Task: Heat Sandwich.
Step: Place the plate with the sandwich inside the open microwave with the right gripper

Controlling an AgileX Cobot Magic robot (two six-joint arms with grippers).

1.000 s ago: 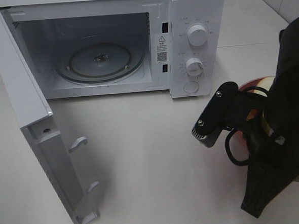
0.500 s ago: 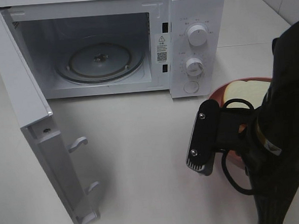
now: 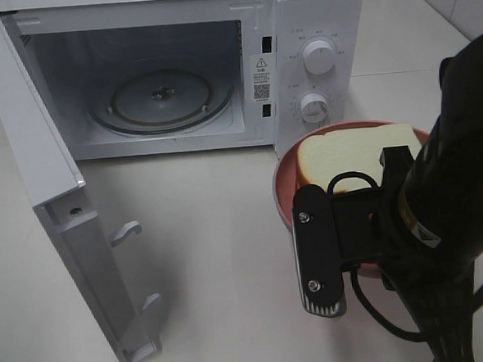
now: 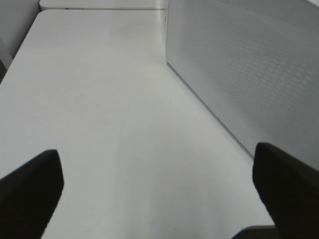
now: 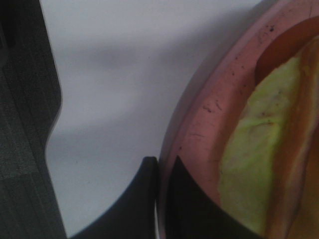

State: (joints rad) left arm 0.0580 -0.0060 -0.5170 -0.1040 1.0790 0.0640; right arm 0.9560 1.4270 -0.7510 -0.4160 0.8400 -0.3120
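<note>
Sandwich: the sandwich (image 3: pixel 351 159) lies on a round pink plate (image 3: pixel 285 196), over the right half of the worktop (image 3: pixel 221 256), just in front of the control knobs (image 3: pixel 319 56) and not yet in front of the cavity
Right tool: the right tool (image 5: pixel 162 162) is clamped on the plate's near rim, 1 finger above it and 1 below, with the sandwich's green filling close by in the wrist view
Plate height: a soft shadow lies under the rim in the wrist view, so it is probably held clear of the worktop, though I cannot tell for sure
Left tool: the left tool (image 4: pixel 157 164) has its fingers wide apart and holds nothing; it hangs over bare worktop beside a white perforated panel (image 4: pixel 244 64) of the oven
Microwave: the microwave (image 3: pixel 333 7) stands at the far edge of the worktop, with its door (image 3: pixel 35 161) swung fully out toward the front-left corner
Turntable: the glass turntable (image 3: pixel 161 100) is bare
Done: door opened, plate gripped with the sandwich on it
Left: carry the plate left and in through the opening, set it on the turntable, let go, draw the arm out, close the door and start the heating
Progress: roughly a third, by my judgement
Watch: the grip is on 1 edge only, so the plate could tilt or clip the front frame on entry
</note>
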